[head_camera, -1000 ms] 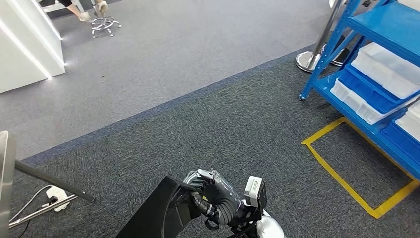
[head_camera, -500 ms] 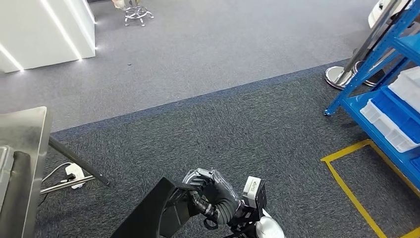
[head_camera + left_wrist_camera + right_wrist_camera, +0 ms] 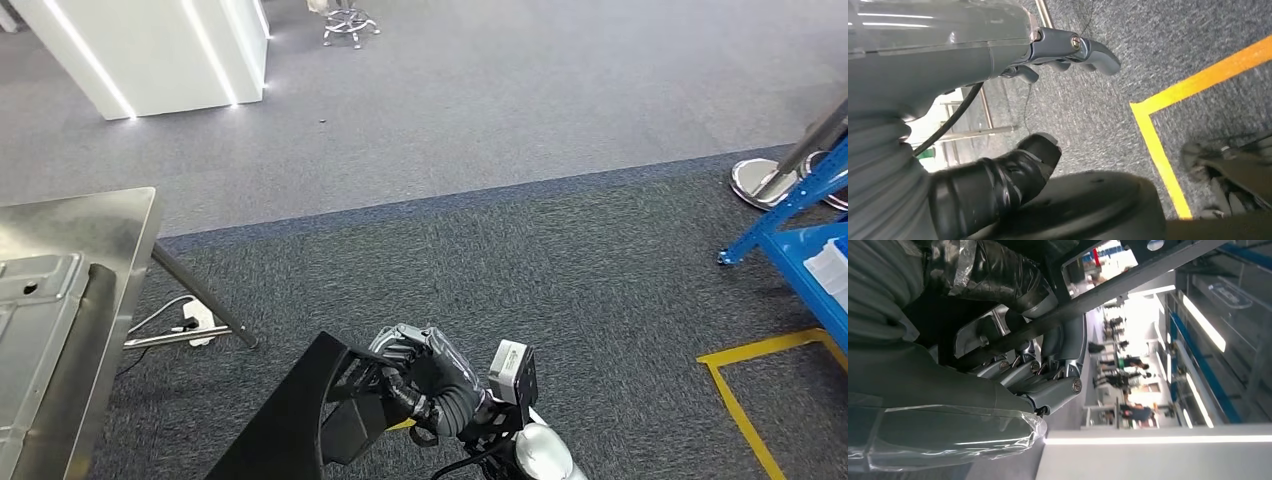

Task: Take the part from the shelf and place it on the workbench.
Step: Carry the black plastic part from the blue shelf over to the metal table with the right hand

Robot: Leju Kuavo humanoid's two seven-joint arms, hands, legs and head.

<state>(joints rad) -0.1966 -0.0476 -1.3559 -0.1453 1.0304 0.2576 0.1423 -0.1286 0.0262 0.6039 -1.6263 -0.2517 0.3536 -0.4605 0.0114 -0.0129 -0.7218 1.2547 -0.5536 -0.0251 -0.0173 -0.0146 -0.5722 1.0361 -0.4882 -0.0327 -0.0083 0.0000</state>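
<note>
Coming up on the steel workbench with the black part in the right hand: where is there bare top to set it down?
The workbench shows bare steel along its far edge and near corner, bordered by the carpet. Nearer in, a pressed metal panel and a dark strip beside it crowd the top. The right hand grips the black part.

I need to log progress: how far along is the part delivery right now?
Done: the black part is off the blue shelf, which stands away at the right edge. In hand: the right hand grips the part above the carpet. The left hand holds nothing, its fingers apart. Left: the steel workbench is at the left edge, and the part has not yet been set on it.
</note>
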